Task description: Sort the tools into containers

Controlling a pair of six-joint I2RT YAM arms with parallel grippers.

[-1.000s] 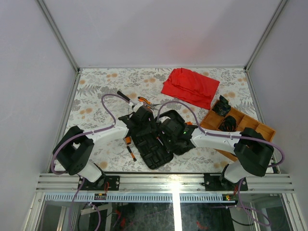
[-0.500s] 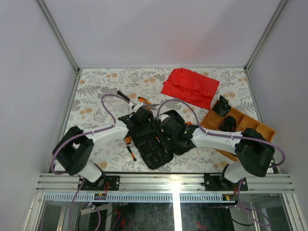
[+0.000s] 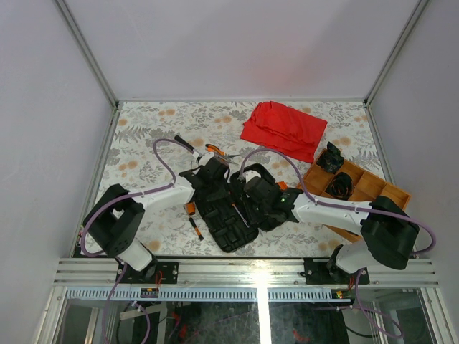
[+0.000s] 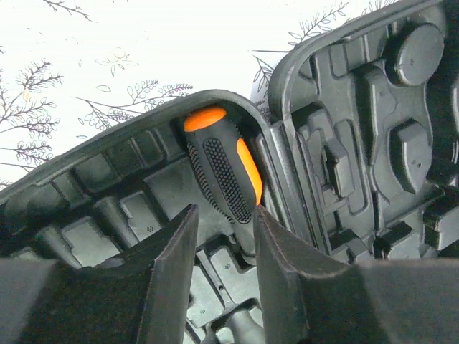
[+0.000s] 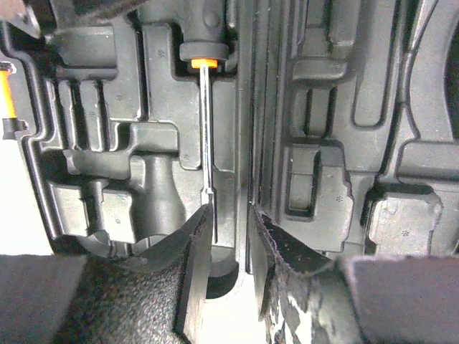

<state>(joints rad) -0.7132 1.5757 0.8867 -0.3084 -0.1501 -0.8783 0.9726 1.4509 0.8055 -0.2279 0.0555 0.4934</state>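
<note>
The black tool case (image 3: 226, 233) lies open in the middle of the table, both moulded halves up. One black-and-orange screwdriver (image 4: 224, 170) rests in a slot by the hinge, its steel shaft (image 5: 206, 129) running down the tray. My left gripper (image 4: 225, 211) is open and straddles the lower end of the handle; the right finger is against it and the left finger stands apart. My right gripper (image 5: 229, 209) is open a narrow way over the hinge ridge at the shaft's tip, holding nothing. In the top view the left gripper (image 3: 214, 185) and right gripper (image 3: 244, 206) meet over the case.
Loose tools lie outside the case: a black-handled driver (image 3: 183, 143), orange pliers (image 3: 215, 151) and small screwdrivers (image 3: 194, 226) at its left. A red cloth (image 3: 283, 129) lies at the back. A wooden tray (image 3: 391, 195) holding black items sits at the right.
My left jaws have narrowed around the screwdriver handle. The right gripper has drawn back a little to the right, with its jaws slightly wider than a second ago.
</note>
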